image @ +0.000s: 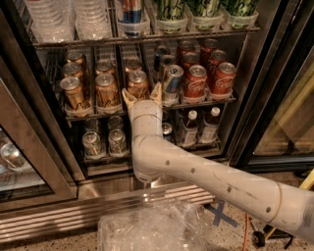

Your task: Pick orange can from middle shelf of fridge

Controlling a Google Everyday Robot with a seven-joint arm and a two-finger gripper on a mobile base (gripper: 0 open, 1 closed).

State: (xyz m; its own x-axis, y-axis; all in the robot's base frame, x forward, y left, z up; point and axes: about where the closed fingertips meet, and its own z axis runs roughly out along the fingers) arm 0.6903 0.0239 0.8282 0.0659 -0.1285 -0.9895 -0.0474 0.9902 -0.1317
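The fridge [274, 88] stands open with wire racks. On the middle shelf [147, 109] several copper-orange cans fill the left lanes. The front orange can [138, 84] of the third lane stands right in front of my gripper [142, 94]. My two tan fingers are spread apart, one fingertip [128, 97] left of that can's base and the other to its right, at the shelf's front edge. They straddle the can without closing on it. Other orange cans [106, 89] [73, 92] stand to the left.
A blue-and-silver can [171, 79] and red Coca-Cola cans [195, 81] stand right of my gripper. Small dark cans [104, 142] and bottles [187, 127] fill the rack below. Clear cups [91, 17] and green cans [205, 7] sit above. A clear plastic bin [157, 228] lies on the floor.
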